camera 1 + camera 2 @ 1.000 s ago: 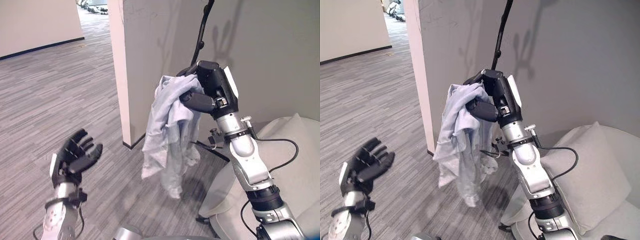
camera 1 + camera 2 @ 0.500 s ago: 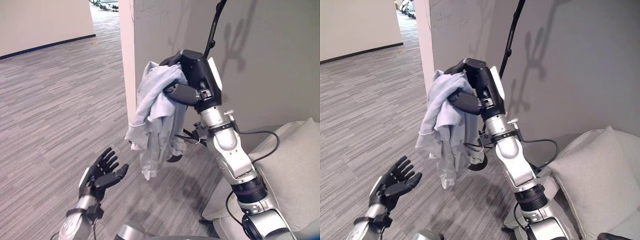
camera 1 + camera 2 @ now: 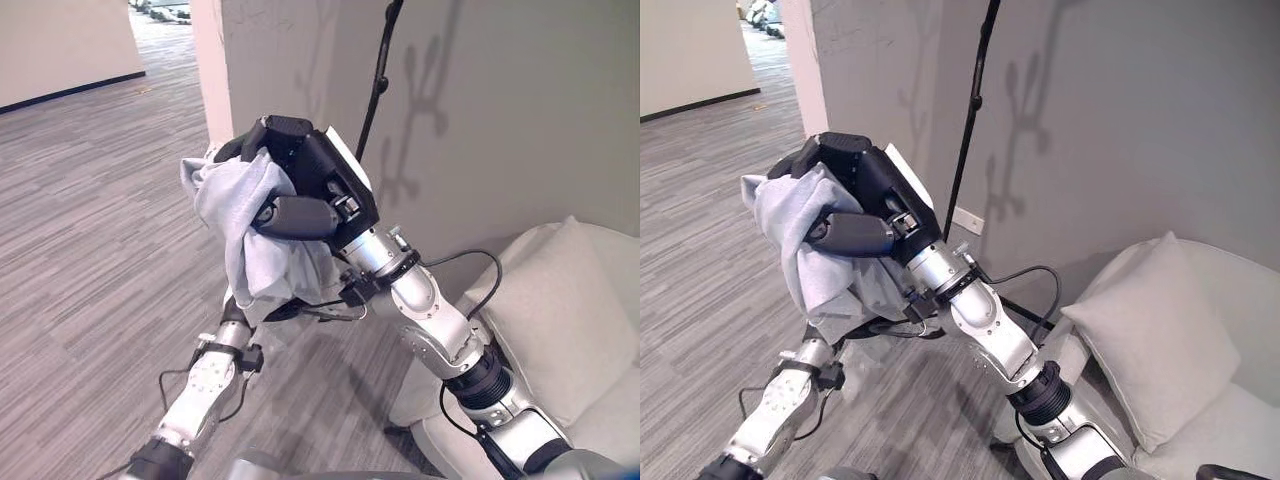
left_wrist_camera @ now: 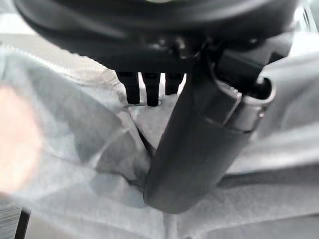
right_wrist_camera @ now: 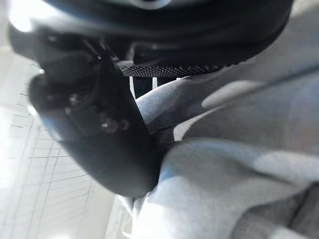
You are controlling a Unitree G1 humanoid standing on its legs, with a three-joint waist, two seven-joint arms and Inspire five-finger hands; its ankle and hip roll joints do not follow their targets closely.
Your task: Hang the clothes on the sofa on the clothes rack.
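The right hand (image 3: 300, 175) is gripping the pale grey garment (image 3: 245, 225) with fingers and thumb curled round a bunched fold of it, and it is holding the cloth up in front of the pillar corner (image 3: 210, 70), with the thin black pole of the clothes rack (image 3: 378, 70) rising against the grey wall behind it. Compared with a second ago, the arm is reaching further across toward the robot's left and the hand is tilting over, so the garment is no longer hanging as a long drape below the hand; it is now gathered in a shorter bundle right under and around the palm. The left hand (image 4: 194, 144), which a second ago was hovering open and well apart from the cloth, is now up against the underside of the bundle, its forearm rising from below into the fabric. In the left wrist view its thumb and fingers are pressing into the grey folds, but I cannot tell whether they are closing on the cloth. The grey sofa (image 3: 1230, 420) with its cushion (image 3: 1140, 340) is sitting at the robot's right.
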